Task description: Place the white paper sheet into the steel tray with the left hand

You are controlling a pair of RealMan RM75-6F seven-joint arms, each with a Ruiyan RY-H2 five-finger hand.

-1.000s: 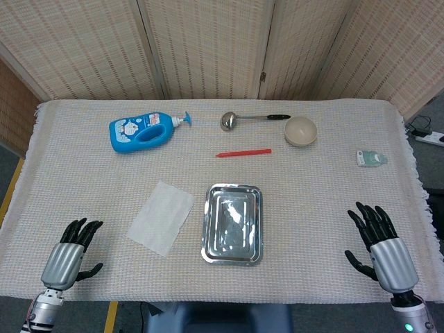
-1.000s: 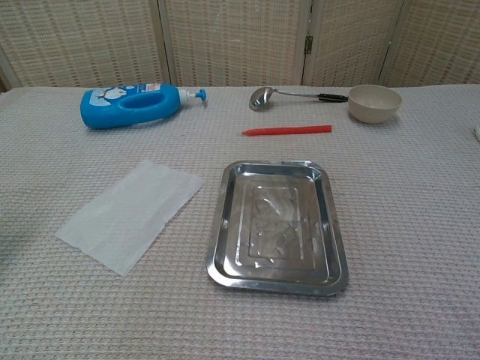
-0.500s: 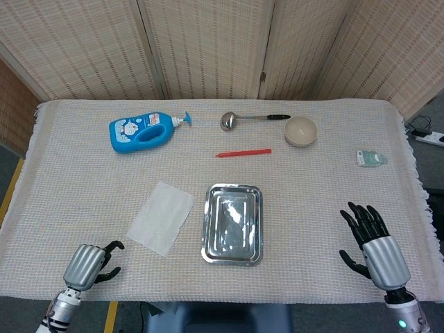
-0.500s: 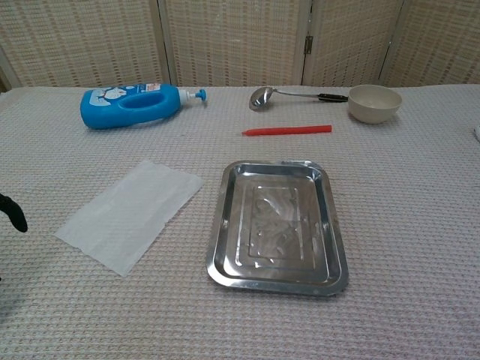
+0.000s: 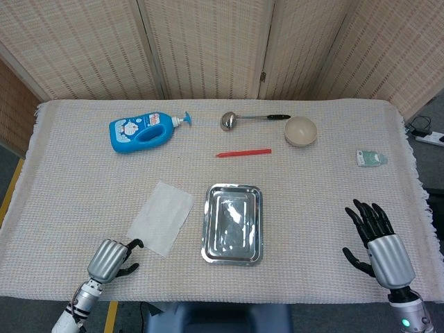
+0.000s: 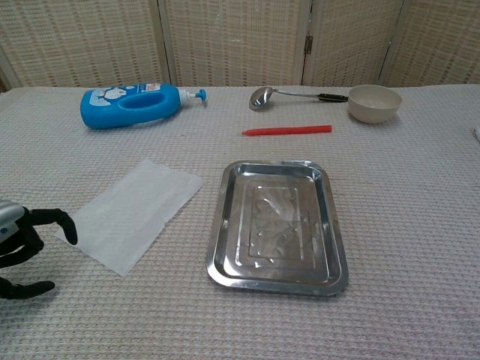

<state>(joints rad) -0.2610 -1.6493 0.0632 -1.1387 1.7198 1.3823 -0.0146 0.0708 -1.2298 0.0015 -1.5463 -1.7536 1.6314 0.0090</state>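
Note:
A white paper sheet (image 5: 161, 216) (image 6: 130, 212) lies flat on the cloth, left of the steel tray (image 5: 233, 223) (image 6: 330, 225), which is empty. My left hand (image 5: 111, 259) (image 6: 22, 244) hovers at the table's near edge, just short of the sheet's near-left corner. Its fingers curl downward, apart from the thumb, and hold nothing. My right hand (image 5: 379, 242) sits at the near right, fingers spread, empty, and shows only in the head view.
Along the far side lie a blue bottle (image 5: 144, 130), a steel ladle (image 5: 250, 118), a beige bowl (image 5: 300, 130) and a red pen (image 5: 243, 152). A small teal-and-white item (image 5: 370, 158) sits at the right edge.
My left hand has moved right along the near edge toward the sheet and its fingers have curled in. It now enters the chest view. The right hand shifted only slightly.

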